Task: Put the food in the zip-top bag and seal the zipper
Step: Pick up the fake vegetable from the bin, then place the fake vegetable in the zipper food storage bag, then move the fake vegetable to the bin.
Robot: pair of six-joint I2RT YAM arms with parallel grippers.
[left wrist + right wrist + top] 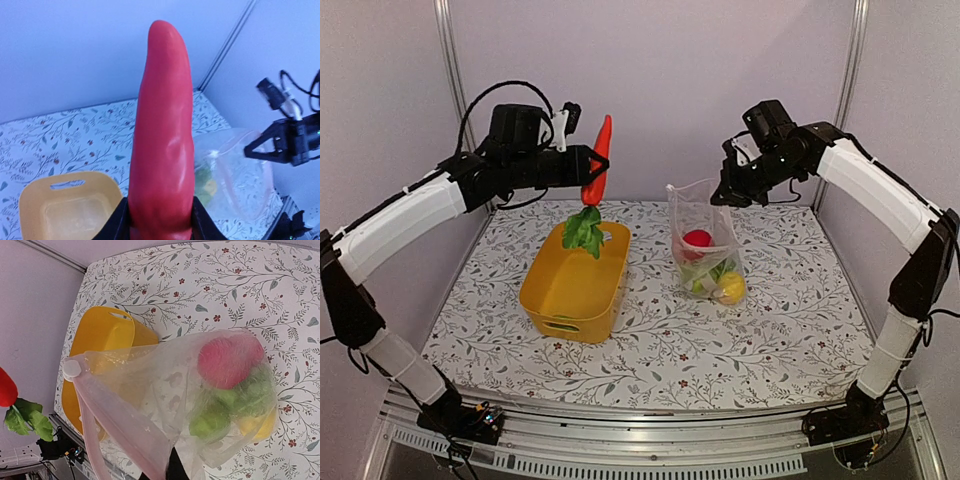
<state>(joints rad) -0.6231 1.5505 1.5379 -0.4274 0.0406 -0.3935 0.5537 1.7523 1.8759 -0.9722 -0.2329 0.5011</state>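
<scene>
While your left gripper [591,168] clamps the carrot [604,140] upright, leaves dangling below it over the yellow basket [570,295], your right gripper [728,196] pinches the zip-top bag [692,205] by its rim, food [697,238] low beneath it.

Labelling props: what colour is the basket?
Yellow basket; clearest in the top external view.

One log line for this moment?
left gripper: shut on carrot above yellow basket | right gripper: shut on zip-top bag rim, mouth open | bag contents: red, green, yellow food
</scene>
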